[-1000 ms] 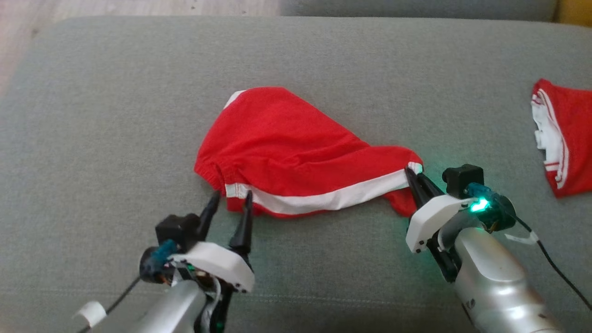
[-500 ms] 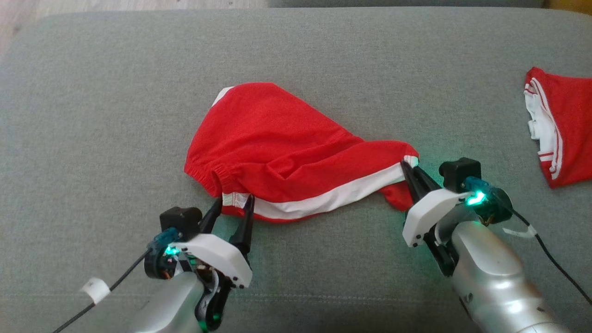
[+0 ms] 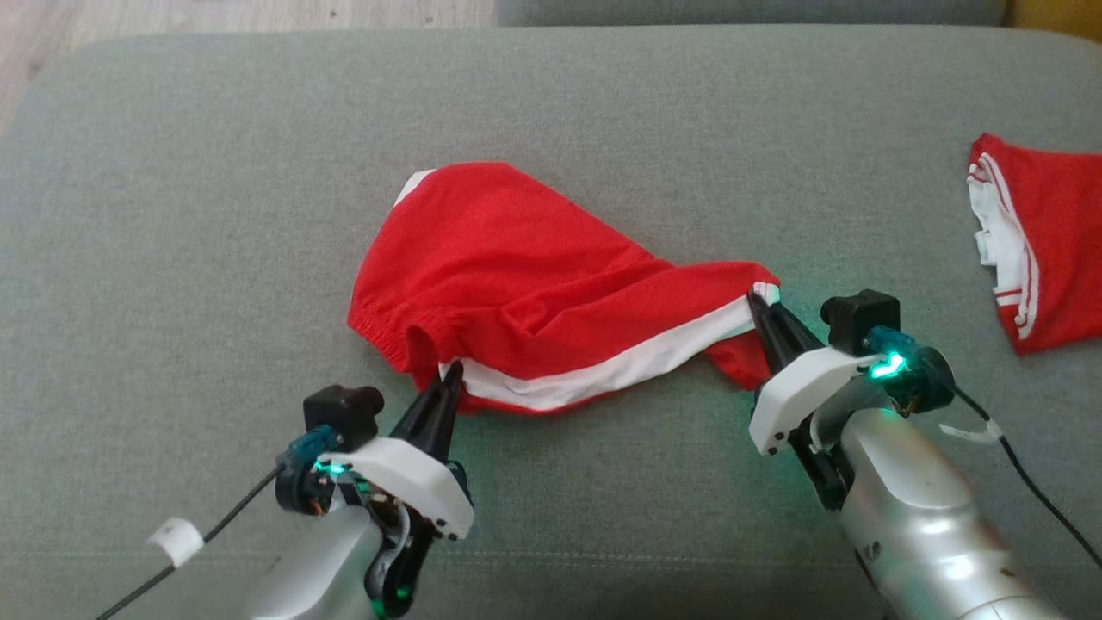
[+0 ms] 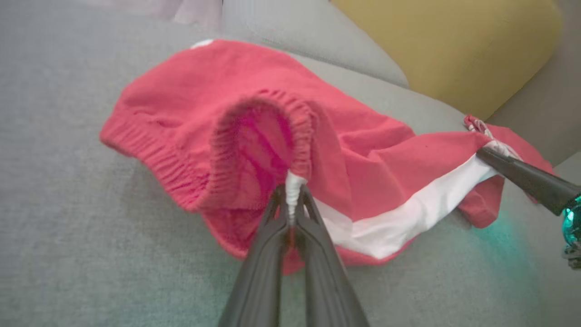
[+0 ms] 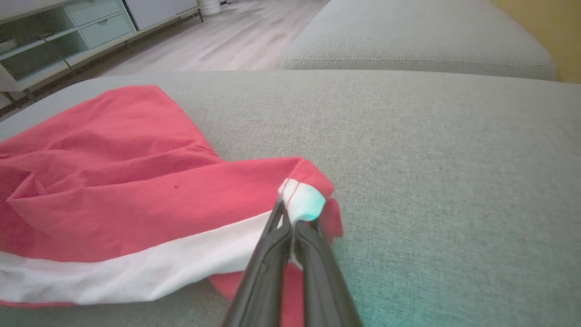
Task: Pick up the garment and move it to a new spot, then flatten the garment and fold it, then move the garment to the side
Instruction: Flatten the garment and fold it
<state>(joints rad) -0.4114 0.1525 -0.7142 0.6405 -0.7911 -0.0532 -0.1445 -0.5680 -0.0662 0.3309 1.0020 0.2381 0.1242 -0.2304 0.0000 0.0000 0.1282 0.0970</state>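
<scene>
The garment (image 3: 516, 275) is a pair of red shorts with a white side stripe, lying crumpled on the grey sofa cushion (image 3: 215, 172). My left gripper (image 3: 449, 376) is shut on the white end of the stripe at the elastic waistband (image 4: 292, 181). At the other end of the stripe, by the leg hem, my right gripper (image 3: 758, 300) is shut on the cloth (image 5: 299, 202). The stripe runs between the two grippers along the garment's near edge. In the left wrist view the right gripper's fingers (image 4: 522, 175) hold the far corner.
A second red and white piece of clothing (image 3: 1033, 241) lies at the cushion's right edge. A yellow cushion (image 4: 454, 50) stands behind the sofa seat. Wooden floor and a low cabinet (image 5: 54, 41) lie beyond the seat's far left side.
The left gripper's open jaws, which straddled the waistband corner, have shut on it. The right gripper has kept its hold at the hem. The camera has shifted slightly.
</scene>
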